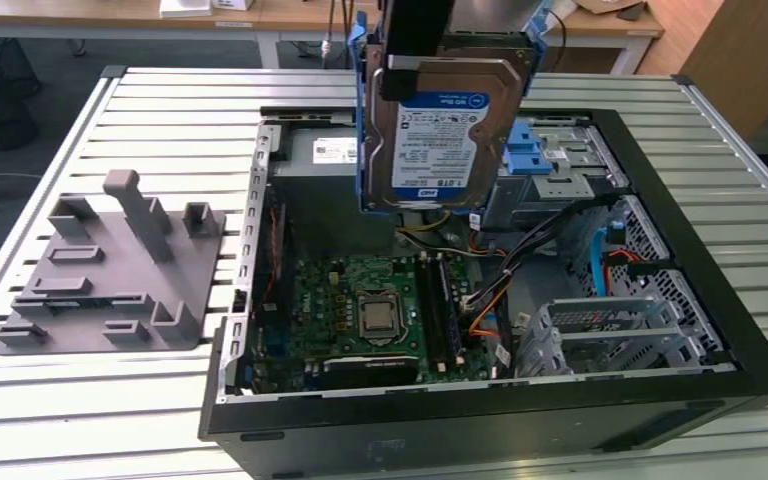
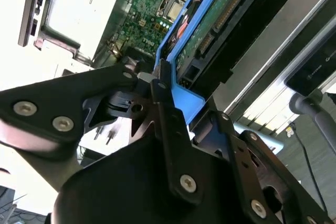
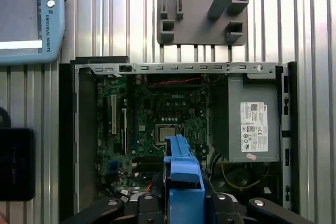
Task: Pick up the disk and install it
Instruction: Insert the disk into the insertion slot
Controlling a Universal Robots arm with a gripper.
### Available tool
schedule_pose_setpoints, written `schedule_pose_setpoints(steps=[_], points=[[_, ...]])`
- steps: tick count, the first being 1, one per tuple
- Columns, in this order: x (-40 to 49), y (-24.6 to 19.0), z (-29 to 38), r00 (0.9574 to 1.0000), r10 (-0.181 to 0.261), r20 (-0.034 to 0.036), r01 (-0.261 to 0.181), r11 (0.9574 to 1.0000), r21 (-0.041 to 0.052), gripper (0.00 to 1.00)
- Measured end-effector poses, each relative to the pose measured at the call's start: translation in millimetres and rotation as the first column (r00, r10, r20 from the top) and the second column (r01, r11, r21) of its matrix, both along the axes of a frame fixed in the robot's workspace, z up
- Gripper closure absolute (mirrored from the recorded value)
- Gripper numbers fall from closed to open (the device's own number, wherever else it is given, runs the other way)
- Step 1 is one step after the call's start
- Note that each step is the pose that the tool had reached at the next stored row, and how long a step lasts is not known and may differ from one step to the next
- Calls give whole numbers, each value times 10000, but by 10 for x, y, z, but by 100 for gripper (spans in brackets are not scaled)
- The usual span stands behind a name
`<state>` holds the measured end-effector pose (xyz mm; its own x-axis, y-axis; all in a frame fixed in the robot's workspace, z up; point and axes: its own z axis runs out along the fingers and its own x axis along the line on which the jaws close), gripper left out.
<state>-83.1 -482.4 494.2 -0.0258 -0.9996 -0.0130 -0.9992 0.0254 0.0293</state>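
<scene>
Work is standing at the carrying step: the gripper [image 2: 184, 106] is clamping on the disk [image 1: 431, 130] and is holding it in the air over the open computer case [image 1: 704, 385]. In the second wrist view one black finger [image 2: 167, 119] is pressing against the blue carrier [image 2: 185, 98] that is framing the disk, and the green circuit side and the connectors of the disk are facing the camera.

In the exterior view the disk is hanging upright, with its white-and-blue label turned toward the camera. It is covering part of the grey power supply [image 1: 317, 150] behind it. The drive cage with the blue latch [image 1: 544, 150] is just beside it, on the exterior view's right. The lower edge of the disk is hanging above the yellow and black cables, and it seems not to be touching the case.

The case is lying on its side on the slatted metal worktop [image 1: 91, 410], with the side panel off. Inside, the green motherboard [image 1: 357, 310] with its processor socket [image 1: 380, 317] is lying open. A second metal cage [image 1: 611, 330] is sitting near the front corner of the case.

On the exterior view's left, a grey moulded fixture plate [image 1: 104, 270] is resting on the worktop, apart from the case. In the first wrist view a teach pendant [image 3: 29, 19] is lying on the worktop near the case.
</scene>
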Motion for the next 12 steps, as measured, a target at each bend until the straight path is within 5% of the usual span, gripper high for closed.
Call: schedule_pose_setpoints(steps=[12], points=[[36,-112,-9,10000,0,0,0,10000,0,64]])
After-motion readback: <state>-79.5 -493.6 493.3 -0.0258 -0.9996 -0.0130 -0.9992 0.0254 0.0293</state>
